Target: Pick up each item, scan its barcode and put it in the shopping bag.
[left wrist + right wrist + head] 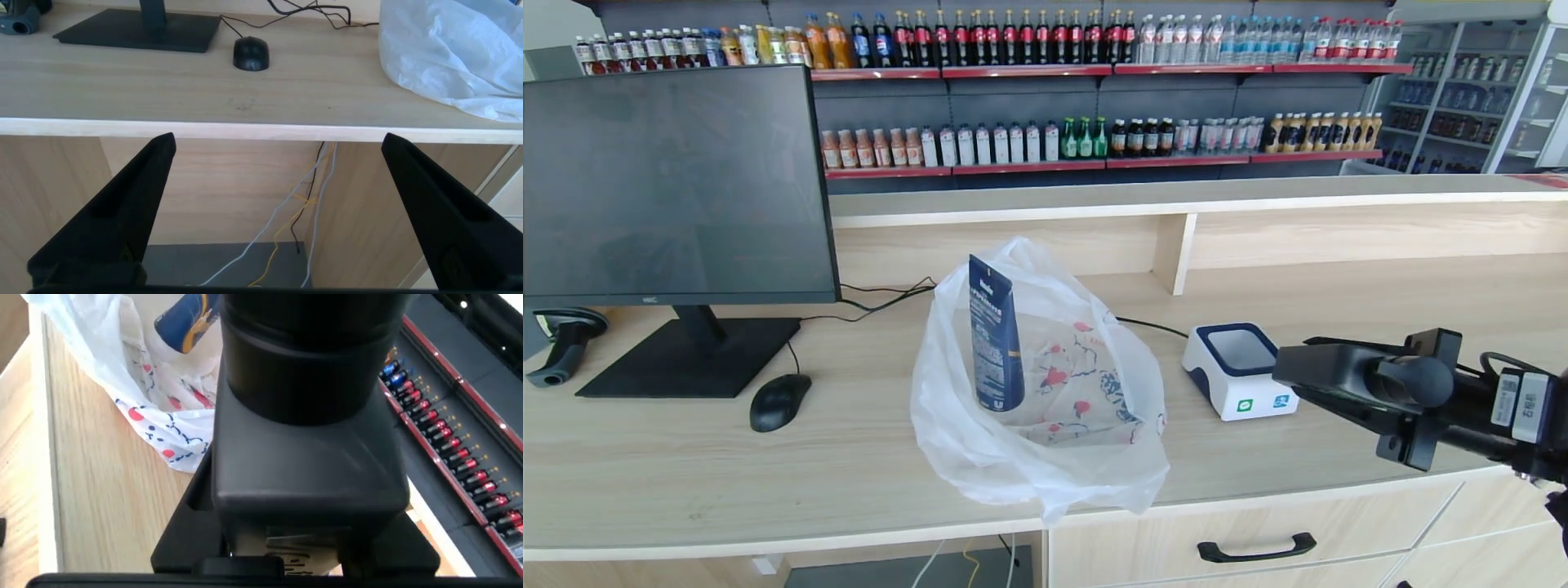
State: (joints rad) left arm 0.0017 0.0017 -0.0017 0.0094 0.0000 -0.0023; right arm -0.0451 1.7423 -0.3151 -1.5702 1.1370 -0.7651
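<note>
The clear plastic shopping bag [980,457] sits open on the middle of the wooden desk [686,474], near its front edge. Inside it a dark blue pouch [996,343] stands upright, its top rising above the bag's rim. The bag itself has red and blue print [1070,384].

Just to the right of the bag, and apart from it, a white tabletop barcode scanner [1241,371] rests on the desk with its dark window facing up, and a black cable runs away from it behind the bag.

The right pincer [1290,369] hangs over the right part of the desk, just beside the scanner and pointing toward the bag. In the right wrist view a bulky dark block with a round black top sits before the camera. I cannot tell what it is, but this pincer is holding it.

The left pincer [278,143] is low, in front of the desk's front edge, with its black fingers [122,212] spread wide and nothing between them. Loose cables [315,204] hang under the desk beyond it.

On the left of the desk stand a dark monitor [678,180], a black mouse [778,400] and a handheld scanner [560,343]. Shelves of bottles [1094,82] line the back wall.
</note>
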